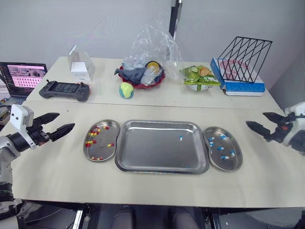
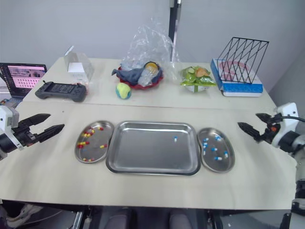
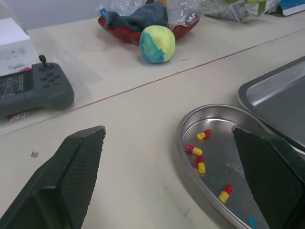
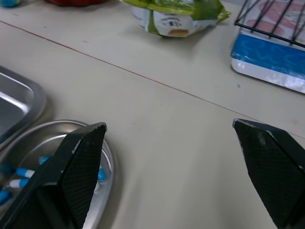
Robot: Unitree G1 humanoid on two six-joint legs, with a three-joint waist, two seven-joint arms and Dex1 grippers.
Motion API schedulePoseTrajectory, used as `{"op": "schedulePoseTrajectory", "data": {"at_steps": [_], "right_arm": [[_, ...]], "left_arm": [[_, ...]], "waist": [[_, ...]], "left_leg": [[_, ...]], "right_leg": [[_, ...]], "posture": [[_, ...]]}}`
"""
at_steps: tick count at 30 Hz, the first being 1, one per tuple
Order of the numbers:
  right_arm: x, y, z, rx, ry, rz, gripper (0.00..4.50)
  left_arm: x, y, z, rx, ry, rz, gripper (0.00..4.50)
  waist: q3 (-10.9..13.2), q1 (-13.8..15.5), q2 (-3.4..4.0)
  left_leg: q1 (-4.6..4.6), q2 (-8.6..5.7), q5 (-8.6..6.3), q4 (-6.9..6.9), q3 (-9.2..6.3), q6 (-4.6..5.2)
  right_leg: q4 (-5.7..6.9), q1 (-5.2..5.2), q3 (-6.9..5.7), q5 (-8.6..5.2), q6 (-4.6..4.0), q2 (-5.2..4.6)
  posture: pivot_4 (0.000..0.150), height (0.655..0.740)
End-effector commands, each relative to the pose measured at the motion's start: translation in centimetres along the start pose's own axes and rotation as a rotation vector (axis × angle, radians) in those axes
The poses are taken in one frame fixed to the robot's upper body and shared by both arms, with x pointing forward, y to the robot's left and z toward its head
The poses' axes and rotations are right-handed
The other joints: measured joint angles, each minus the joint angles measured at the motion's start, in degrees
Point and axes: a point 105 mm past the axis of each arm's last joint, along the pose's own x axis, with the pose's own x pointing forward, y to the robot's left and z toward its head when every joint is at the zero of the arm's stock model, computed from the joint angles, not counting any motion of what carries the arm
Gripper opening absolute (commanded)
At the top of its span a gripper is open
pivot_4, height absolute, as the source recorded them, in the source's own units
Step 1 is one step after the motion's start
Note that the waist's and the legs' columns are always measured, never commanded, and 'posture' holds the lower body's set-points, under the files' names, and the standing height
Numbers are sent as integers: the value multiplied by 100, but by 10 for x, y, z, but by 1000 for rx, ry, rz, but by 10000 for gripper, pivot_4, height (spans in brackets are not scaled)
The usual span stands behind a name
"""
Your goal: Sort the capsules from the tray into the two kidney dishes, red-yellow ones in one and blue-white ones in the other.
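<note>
Well, the white box [image 1: 81, 67] and the green snack bag [image 1: 200, 77] at the back have small print on them, but it is too tiny to read. The left gripper [image 1: 66, 120] hangs over the table, off to the left of the dishes. Its two black fingers are wide apart and hold nothing. The right gripper [image 1: 255, 118] hangs over the table on the far right. Its fingers are wide apart too, and they touch nothing. The tray [image 1: 152, 152] sits in the middle with one blue-white capsule [image 1: 181, 138] lying in it. The left dish [image 1: 87, 151] is just beside the tray and has the red-yellow capsules [image 1: 95, 141] in it. The right dish [image 1: 228, 164] is just beside the tray's other end and has the blue-white capsules [image 1: 222, 148]. A black game controller [image 1: 64, 89] and a ball [image 1: 126, 89] lie farther back.
</note>
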Motion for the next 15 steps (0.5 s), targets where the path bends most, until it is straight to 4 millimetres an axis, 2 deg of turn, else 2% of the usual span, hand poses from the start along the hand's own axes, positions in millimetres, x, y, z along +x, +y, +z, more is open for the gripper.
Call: {"op": "schedulePoseTrajectory", "data": {"at_steps": [1, 3, 5, 6, 9, 12, 15], "right_arm": [[19, 27, 24, -41, -73, 58, 44768], [39, 54, 30, -48, -90, 90, 44768], [61, 97, 37, -81, -119, 158, 44768], [66, 110, 40, -87, -130, 175, 44768], [76, 127, 39, -64, -122, 144, 44768], [85, 155, 31, -46, -79, 155, 44768], [87, 165, 24, -66, -42, 148, 44768]], "left_arm": [[3, -4, 23, 58, -31, -33, 45000], [8, -8, 29, 65, -38, -56, 45000], [14, -13, 34, 75, -46, -78, 45000], [15, -14, 35, 76, -49, -83, 45000], [17, -18, 37, 75, -50, -93, 45000], [18, -18, 29, 96, 2, -81, 45000], [19, -18, 29, 86, -11, -80, 45000]], "waist": [[0, -3, 0], [0, -3, 0], [0, -8, 0], [0, -9, 0], [0, 3, 0], [-1, 53, -4], [-1, 53, -4]], "left_leg": [[0, 0, 0, 0, -1, 0], [-2, 0, 0, 0, -1, 0], [-4, 1, 0, 0, -1, 0], [-4, 2, 0, 0, -2, 0], [-15, 1, 0, 0, -3, 0], [-18, -4, 0, 1, -2, 0], [-18, -3, 0, 1, -3, 0]], "right_leg": [[1, 0, 0, 0, 0, 1], [1, -1, 0, 0, 0, 1], [3, -5, 0, 0, 0, 1], [5, -6, -1, 0, 0, 3], [7, -16, 0, 0, 0, 2], [3, -14, -3, 0, 0, -5], [3, -16, -5, 0, 0, -3]], "posture": [[1500, 7334], [1500, 7334], [1500, 7334], [1500, 7334], [1500, 7334], [1500, 7334], [1500, 7334]]}}
